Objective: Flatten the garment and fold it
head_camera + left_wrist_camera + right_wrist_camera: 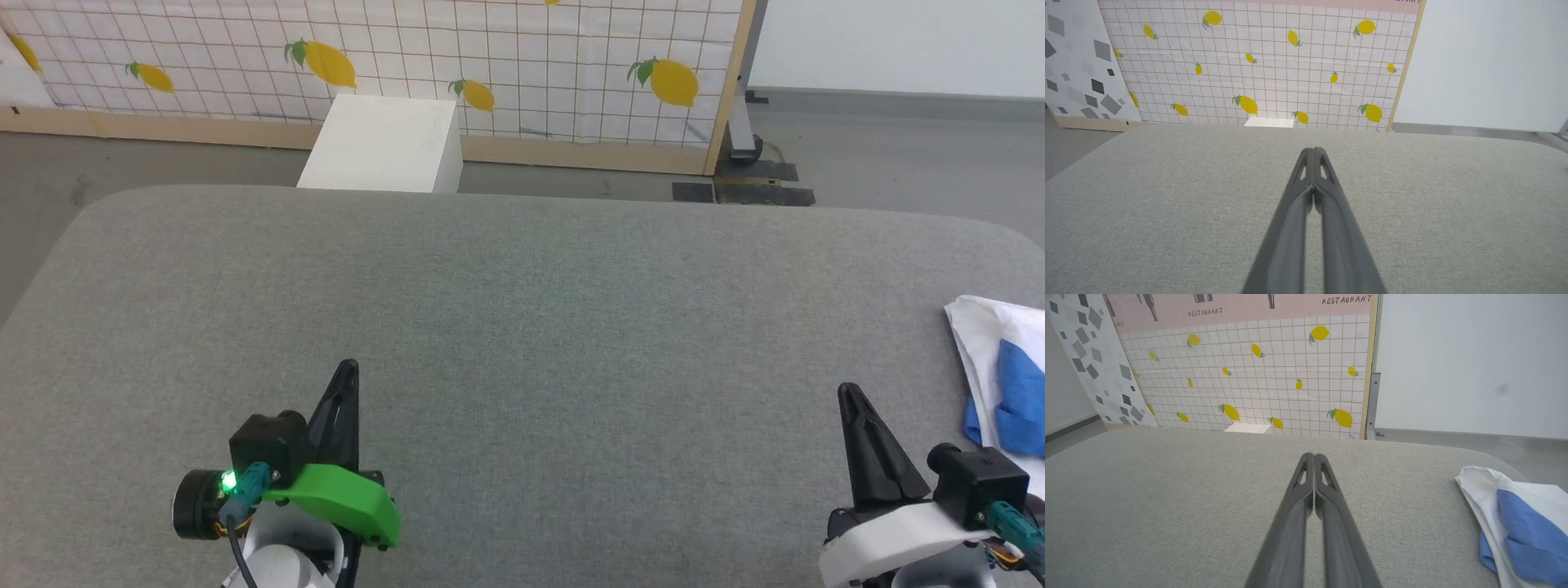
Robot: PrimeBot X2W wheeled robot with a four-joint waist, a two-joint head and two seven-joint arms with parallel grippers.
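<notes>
Head view. A grey cloth-covered counter (pixel 522 327) with rounded far corners carries the scene. The left tool (pixel 349 369) stands over the counter's near left part, with a green cover and a small green light at its base. Its two dark fingers are brought together into one narrow point, and they hold nothing. The right tool (pixel 847 394) stands over the near right part, with a white cover at its base, equally narrow and empty. The garment (pixel 992 343) lies bunched at the counter's right edge, white cloth with a blue part on top, cut off by the picture's border. It lies to the right of the right tool and apart from it. Beyond the far edge stand a white box (pixel 384 143) and a lemon-print panel (pixel 506 65) on the grey floor (pixel 898 147).

Left wrist view. The left tool (pixel 1313 154) points toward the counter's far edge, fingertips touching, above bare grey cloth (pixel 1167 196). The panel (pixel 1274 61) and the box top (pixel 1269 122) lie behind.

Right wrist view. The right tool (pixel 1313 458) is narrow, its fingers meeting at the tips. The garment (pixel 1486 498) rests near the counter's right edge, a blue sleeve (pixel 1531 535) folded over the white, clear of the fingers. The panel (pixel 1257 384) bears a pink band lettered "RESTAURANT".
</notes>
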